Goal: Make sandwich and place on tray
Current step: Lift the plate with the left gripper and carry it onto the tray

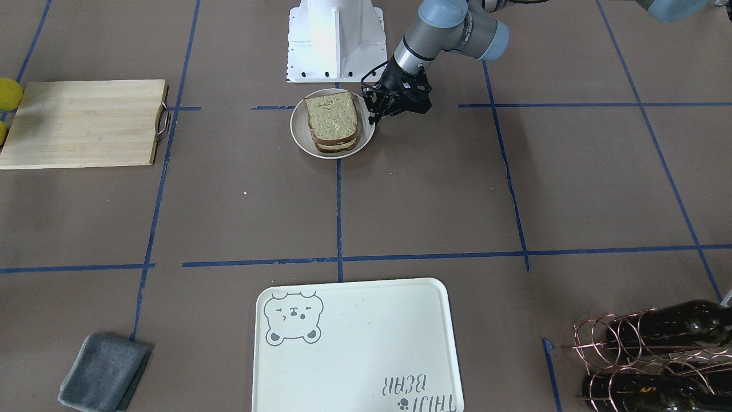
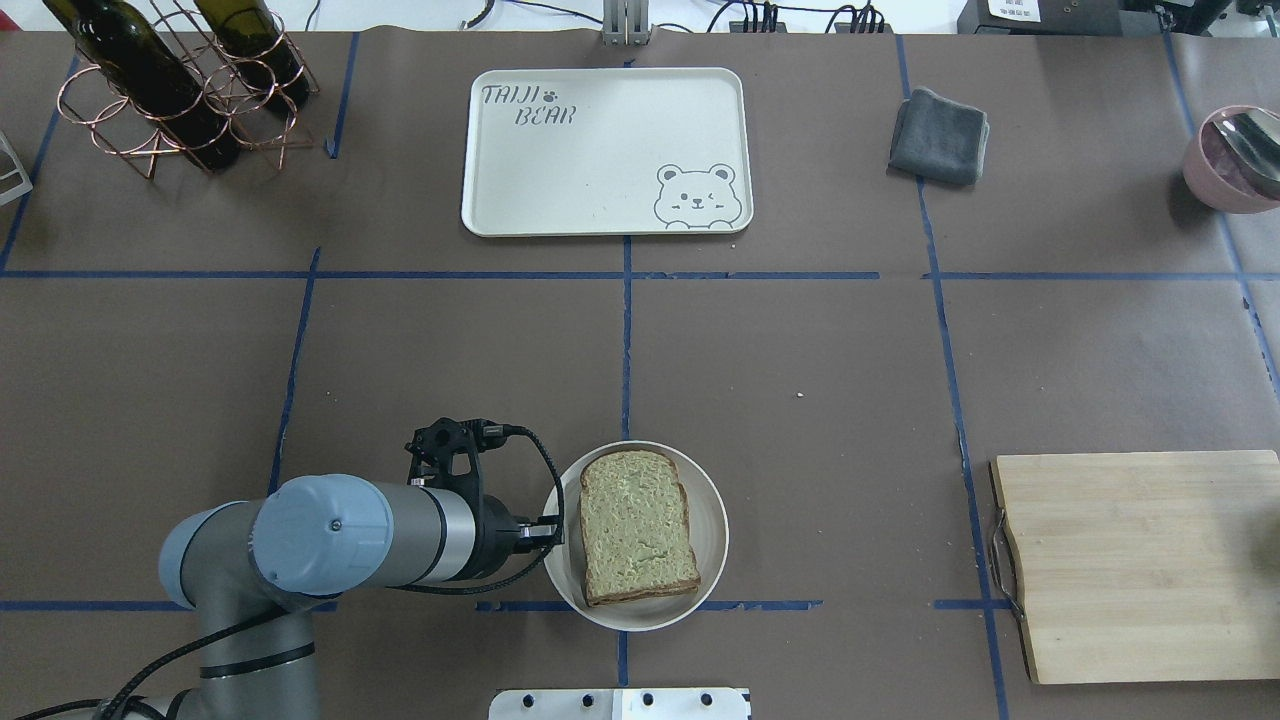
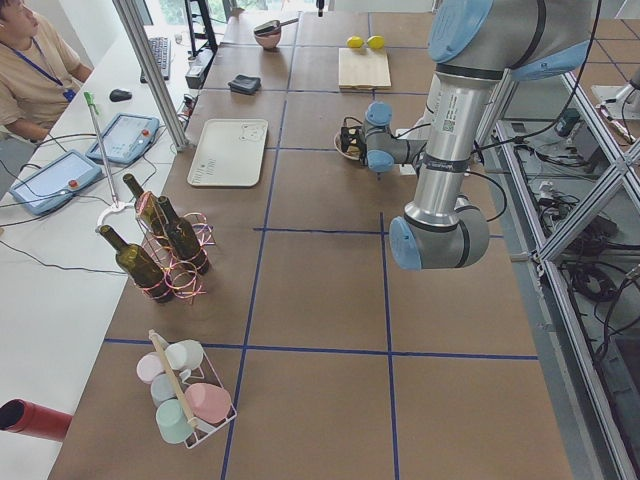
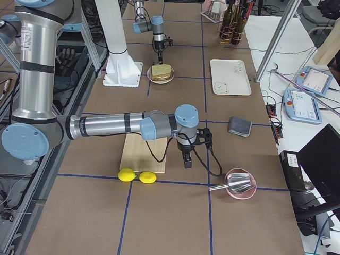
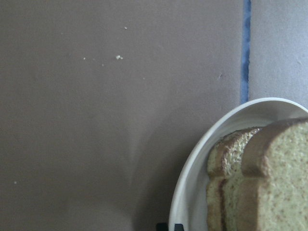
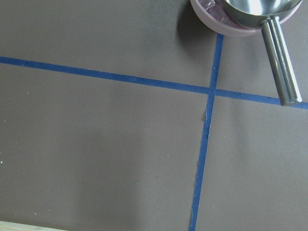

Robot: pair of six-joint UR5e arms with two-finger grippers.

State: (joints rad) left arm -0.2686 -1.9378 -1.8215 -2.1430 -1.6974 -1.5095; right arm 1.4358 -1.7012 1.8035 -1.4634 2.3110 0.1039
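The sandwich (image 1: 331, 117), two brown-crusted slices stacked, lies on a small round white plate (image 1: 300, 129) near the robot's base; the egg hardly shows. It also appears in the overhead view (image 2: 635, 525) and the left wrist view (image 5: 260, 183). My left gripper (image 1: 374, 117) reaches down to the plate's rim (image 2: 710, 540) on the robot's left side, its jaws close together on the rim (image 5: 192, 183). The plate rests on the table. The tray (image 2: 600, 160) with the bear drawing lies bare at the far edge. My right gripper (image 4: 186, 162) hangs beside the cutting board; whether it is open or shut cannot be told.
A wooden cutting board (image 2: 1140, 565) lies on the robot's right, with two lemons (image 4: 135, 175) beyond it. A grey cloth (image 2: 940, 135), a pink bowl with a metal ladle (image 2: 1225, 160) and a copper bottle rack (image 2: 170, 90) stand along the far edge.
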